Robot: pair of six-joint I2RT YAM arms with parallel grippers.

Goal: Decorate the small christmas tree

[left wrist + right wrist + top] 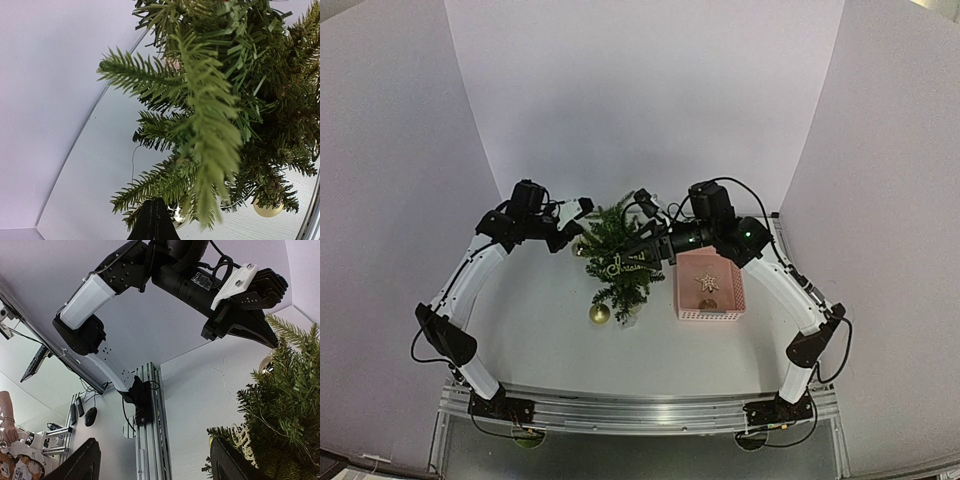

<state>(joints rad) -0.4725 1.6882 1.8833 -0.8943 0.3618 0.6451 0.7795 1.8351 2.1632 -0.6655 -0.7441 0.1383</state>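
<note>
The tree (617,262) was mid-frame on the worktop (540,330), just left of the basket (710,316). It looked light and tippy with springy, bristly branches, so the stiffer trunk seemed the safest hold. The left hand (572,238) was shut at the tree's upper-left edge with nothing seen in it, while the right hand (645,250) hung over the crown, fingers spread wide and empty.

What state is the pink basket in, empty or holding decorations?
Not empty. In the top view the pink basket holds a pale star ornament and a small gold-brown item.
</note>
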